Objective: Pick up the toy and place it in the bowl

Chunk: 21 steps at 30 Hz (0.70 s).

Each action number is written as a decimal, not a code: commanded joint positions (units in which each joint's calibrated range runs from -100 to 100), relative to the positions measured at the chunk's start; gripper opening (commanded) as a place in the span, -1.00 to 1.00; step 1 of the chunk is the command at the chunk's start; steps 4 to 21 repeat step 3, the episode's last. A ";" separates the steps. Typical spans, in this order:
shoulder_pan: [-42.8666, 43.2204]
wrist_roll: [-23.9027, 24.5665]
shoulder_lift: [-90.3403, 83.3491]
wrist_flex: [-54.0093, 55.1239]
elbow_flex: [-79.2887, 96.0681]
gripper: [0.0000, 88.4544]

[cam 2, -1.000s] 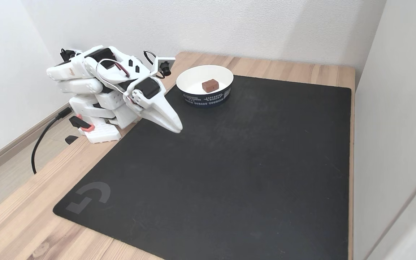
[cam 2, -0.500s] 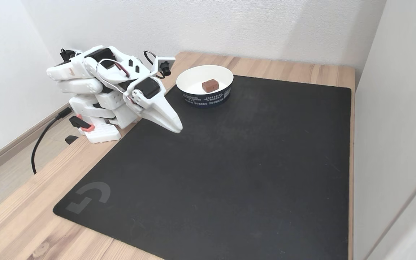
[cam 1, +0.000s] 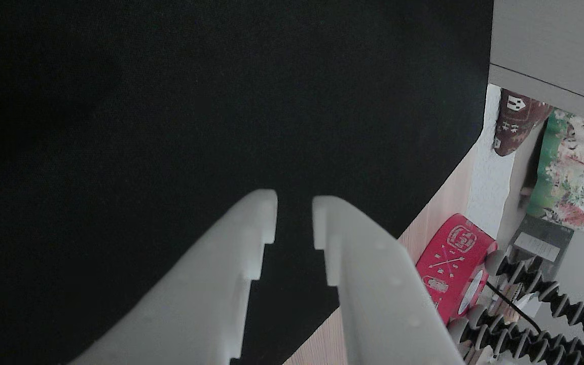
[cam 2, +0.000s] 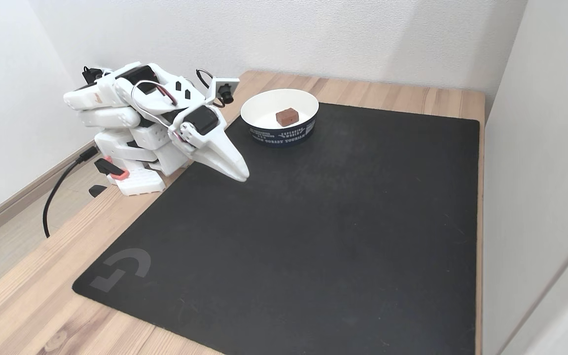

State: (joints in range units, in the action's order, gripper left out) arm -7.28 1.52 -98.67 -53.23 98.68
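Fixed view: a light wooden table (cam 2: 392, 96) carries a large black rectangular mat (cam 2: 313, 236) with a grey logo at its near left corner. At the table's left edge, the white plastic arm (cam 2: 136, 116) is folded low over its base, with a black cable trailing off the table. Its white two-finger gripper (cam 2: 242, 176) points down toward the mat's left edge, well apart from the bowl. The round bowl (cam 2: 264, 130), white inside with a dark blue printed band outside, stands at the mat's far edge. The small dark-red block toy (cam 2: 287, 116) lies inside the bowl, resting on its floor near the centre.

Other view: the gripper (cam 1: 294, 213) hangs over the bare mat (cam 1: 170, 101) with its jaws set a narrow gap apart, nothing between them. Beyond the mat's corner, on the right, a bright red tape roll (cam 1: 449, 263) with white printing lies on the wood beside black ribbed tripod legs (cam 1: 535, 299).
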 commanded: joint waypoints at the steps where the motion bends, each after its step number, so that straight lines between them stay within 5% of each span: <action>1: -0.12 -0.06 -0.67 -0.12 0.87 -0.95; 21: -0.12 -0.06 -0.67 -0.12 0.87 -0.95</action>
